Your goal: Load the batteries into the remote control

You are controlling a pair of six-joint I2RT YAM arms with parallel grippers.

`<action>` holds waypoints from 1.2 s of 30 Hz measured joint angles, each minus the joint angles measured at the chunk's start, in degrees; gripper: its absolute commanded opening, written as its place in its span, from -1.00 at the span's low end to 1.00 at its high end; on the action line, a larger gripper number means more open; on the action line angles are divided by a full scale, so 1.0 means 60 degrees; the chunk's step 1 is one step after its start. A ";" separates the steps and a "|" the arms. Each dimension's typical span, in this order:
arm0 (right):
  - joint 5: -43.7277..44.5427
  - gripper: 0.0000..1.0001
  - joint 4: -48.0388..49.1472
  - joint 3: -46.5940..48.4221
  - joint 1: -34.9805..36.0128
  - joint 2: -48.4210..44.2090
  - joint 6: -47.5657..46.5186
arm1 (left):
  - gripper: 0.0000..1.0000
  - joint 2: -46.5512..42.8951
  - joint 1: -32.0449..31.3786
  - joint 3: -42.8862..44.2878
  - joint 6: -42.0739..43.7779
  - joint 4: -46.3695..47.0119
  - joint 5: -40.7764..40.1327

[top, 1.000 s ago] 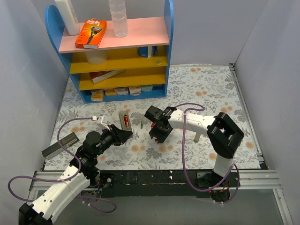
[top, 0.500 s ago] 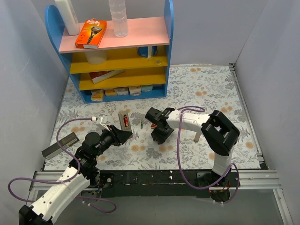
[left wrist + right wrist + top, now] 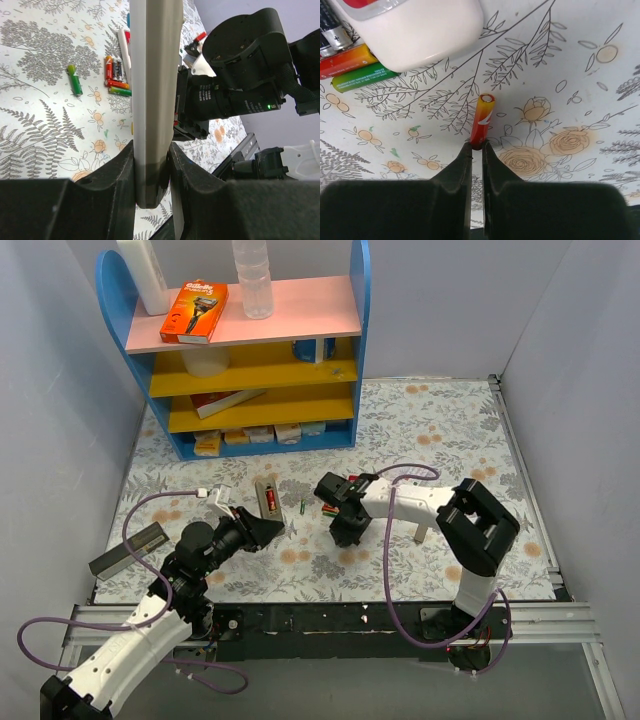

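Note:
The remote control (image 3: 152, 75) fills the middle of the left wrist view edge-on as a pale grey slab, and my left gripper (image 3: 151, 150) is shut on its near end. From above, the remote control (image 3: 266, 496) is slanted well above the floral mat with a red cell in it, held by the left gripper (image 3: 262, 528). My right gripper (image 3: 476, 147) is shut on the near end of a red-orange battery (image 3: 483, 117) lying on the mat. More batteries (image 3: 355, 65), red, green and black, lie together at the upper left. A green battery (image 3: 303, 506) lies alone. The right gripper (image 3: 344, 535) points down just right of the remote.
A white rounded object with a red edge (image 3: 415, 30) lies just beyond the held battery. A blue shelf unit (image 3: 250, 370) stands at the back left. A dark grey bar (image 3: 130, 550) sits at the mat's left edge, with a small white piece (image 3: 220, 498) near the remote.
The right gripper's jaws have closed onto the red-orange battery, and the right arm has shifted slightly right. The left arm has held still with the remote.

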 measured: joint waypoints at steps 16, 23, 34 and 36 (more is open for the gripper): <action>0.0780 -0.97 0.0871 -0.1541 0.0000 -0.1366 -0.6288 | -0.97 0.0991 0.0000 -0.1184 -0.0576 0.2969 0.1504; 0.0266 -0.97 0.0991 -0.1752 -0.0004 -0.3082 -0.9592 | -1.00 0.1963 -0.0004 -0.1588 -0.1537 0.4699 0.1770; -0.1140 -0.68 0.0667 0.0204 -0.0011 -0.3803 -1.1846 | -1.00 0.3490 -0.0007 -0.1249 -0.1399 0.4830 0.1774; -0.0863 -0.38 0.0346 0.0189 -0.0219 -0.3803 -1.1402 | -1.00 0.3501 -0.0007 -0.1126 -0.1319 0.4670 0.1738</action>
